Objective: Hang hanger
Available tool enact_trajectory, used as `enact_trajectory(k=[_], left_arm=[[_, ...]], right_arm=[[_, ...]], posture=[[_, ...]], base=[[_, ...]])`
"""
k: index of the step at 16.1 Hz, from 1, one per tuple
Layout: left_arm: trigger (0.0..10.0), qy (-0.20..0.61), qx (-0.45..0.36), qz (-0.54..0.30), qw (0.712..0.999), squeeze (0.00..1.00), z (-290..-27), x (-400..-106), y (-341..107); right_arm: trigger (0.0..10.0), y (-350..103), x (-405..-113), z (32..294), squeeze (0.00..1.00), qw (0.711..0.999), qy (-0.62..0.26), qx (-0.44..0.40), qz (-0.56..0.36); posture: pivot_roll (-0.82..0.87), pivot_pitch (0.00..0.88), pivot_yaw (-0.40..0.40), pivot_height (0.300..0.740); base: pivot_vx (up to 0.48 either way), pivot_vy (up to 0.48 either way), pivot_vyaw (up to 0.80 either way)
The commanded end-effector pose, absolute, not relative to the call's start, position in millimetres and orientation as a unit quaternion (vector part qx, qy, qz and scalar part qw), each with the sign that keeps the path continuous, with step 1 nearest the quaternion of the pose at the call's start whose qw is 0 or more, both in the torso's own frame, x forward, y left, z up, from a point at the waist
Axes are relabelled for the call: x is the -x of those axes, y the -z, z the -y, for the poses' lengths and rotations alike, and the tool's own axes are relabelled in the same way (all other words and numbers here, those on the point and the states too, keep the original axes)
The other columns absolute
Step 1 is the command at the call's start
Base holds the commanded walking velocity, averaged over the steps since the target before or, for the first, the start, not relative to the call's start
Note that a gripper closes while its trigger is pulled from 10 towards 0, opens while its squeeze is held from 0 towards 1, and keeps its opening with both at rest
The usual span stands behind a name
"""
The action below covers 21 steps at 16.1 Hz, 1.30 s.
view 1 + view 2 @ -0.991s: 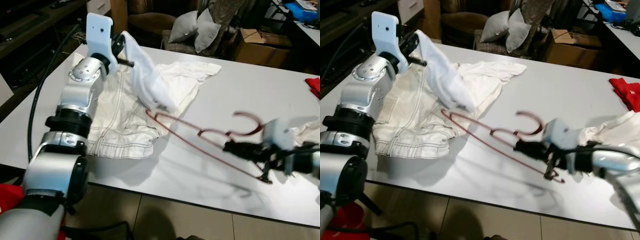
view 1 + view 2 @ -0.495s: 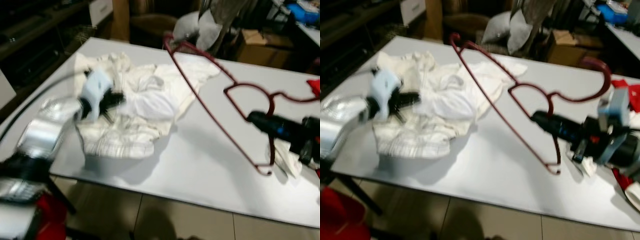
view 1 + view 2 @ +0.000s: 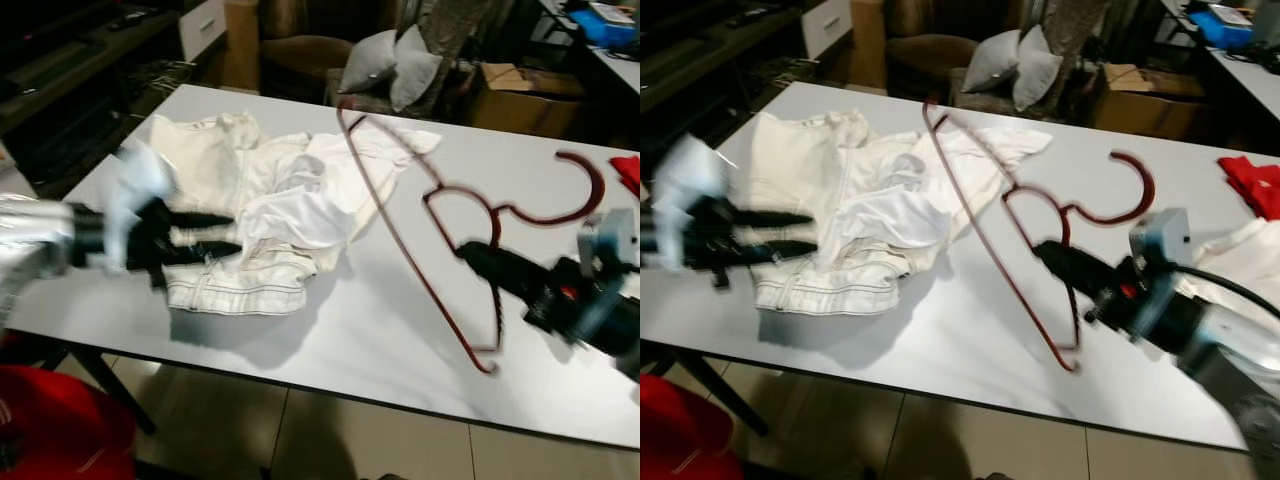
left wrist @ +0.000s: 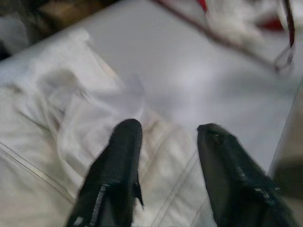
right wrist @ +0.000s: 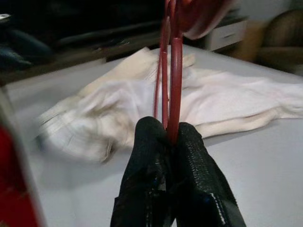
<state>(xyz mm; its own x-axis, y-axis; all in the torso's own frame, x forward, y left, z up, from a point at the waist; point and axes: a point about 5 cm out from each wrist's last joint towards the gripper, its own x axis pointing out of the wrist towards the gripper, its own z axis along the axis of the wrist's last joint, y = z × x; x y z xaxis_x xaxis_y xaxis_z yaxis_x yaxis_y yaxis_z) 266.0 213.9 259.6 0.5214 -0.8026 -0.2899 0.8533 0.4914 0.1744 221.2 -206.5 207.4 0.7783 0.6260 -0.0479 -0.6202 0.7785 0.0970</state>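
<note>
A dark red wire hanger [image 3: 415,205] is lifted off the white table [image 3: 330,330], tilted, its hook [image 3: 575,195] pointing right. My right gripper [image 3: 478,258] is shut on the hanger near its neck; in the right wrist view the fingers [image 5: 154,156] pinch the red wire [image 5: 171,80]. A pile of white clothes [image 3: 255,215] lies on the table's left half. My left gripper [image 3: 215,235] hovers at the pile's near left edge, open and holding nothing; the left wrist view shows its fingers [image 4: 124,151] spread above the white cloth [image 4: 57,123].
A red garment [image 3: 1255,185] and more white cloth [image 3: 1240,260] lie at the table's right end. Behind the table stand an armchair with grey cushions [image 3: 395,60] and a cardboard box [image 3: 525,90]. Something red [image 3: 55,420] sits on the tiled floor at the lower left.
The right gripper raised the hanger off the table, then lowered and tilted it. The left gripper let go of the white cloth and drew back to the pile's near left edge.
</note>
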Motion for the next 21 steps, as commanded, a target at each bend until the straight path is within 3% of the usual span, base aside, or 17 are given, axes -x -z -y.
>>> enact_trajectory(k=[1, 2, 3, 6, 9, 12, 21], left_arm=[[10.0, 0.459, -0.136, -0.047, 0.877, 1.0, -211, -269, -271], [10.0, 0.415, -0.102, -0.004, 0.904, 0.55, -204, -280, -274], [10.0, 0.366, -0.065, 0.029, 0.928, 0.0, -193, -290, -269], [10.0, 0.309, 0.038, 0.052, 0.949, 0.0, -153, -294, -235], [10.0, 0.255, -0.064, 0.012, 0.965, 0.0, -135, -290, -194], [10.0, 0.207, -0.032, 0.005, 0.978, 0.0, -134, -289, -182], [10.0, 0.196, -0.047, 0.0, 0.98, 0.0, -124, -282, -168]], right_arm=[[10.0, -214, -226, 202, 0.0, 0.954, -0.298, -0.022, -0.02], [10.0, -215, -232, 196, 0.0, 0.964, -0.264, -0.012, -0.009], [10.0, -214, -237, 191, 0.0, 0.975, -0.219, -0.029, -0.004], [10.0, -198, -243, 202, 0.0, 0.998, -0.018, -0.06, 0.006], [10.0, -192, -234, 190, 0.0, 1.0, -0.002, -0.004, -0.001], [10.0, -183, -230, 180, 0.0, 1.0, 0.012, -0.01, 0.005], [10.0, -179, -238, 155, 0.0, 0.999, -0.013, -0.024, 0.028]], posture=[[0.05, 0.001, -0.04, 0.74], [0.04, 0.0, -0.042, 0.74], [0.04, 0.0, -0.043, 0.74], [0.03, 0.0, -0.042, 0.74], [0.01, 0.0, -0.025, 0.74], [0.01, 0.0, -0.034, 0.74], [0.01, 0.002, -0.069, 0.74]], base=[[0.0, 0.0, 0.0], [0.0, 0.0, 0.0], [0.0, 0.0, 0.0], [0.0, 0.0, 0.0], [0.0, -0.125, 0.0], [0.0, -0.48, 0.0], [0.0, -0.48, 0.0]])
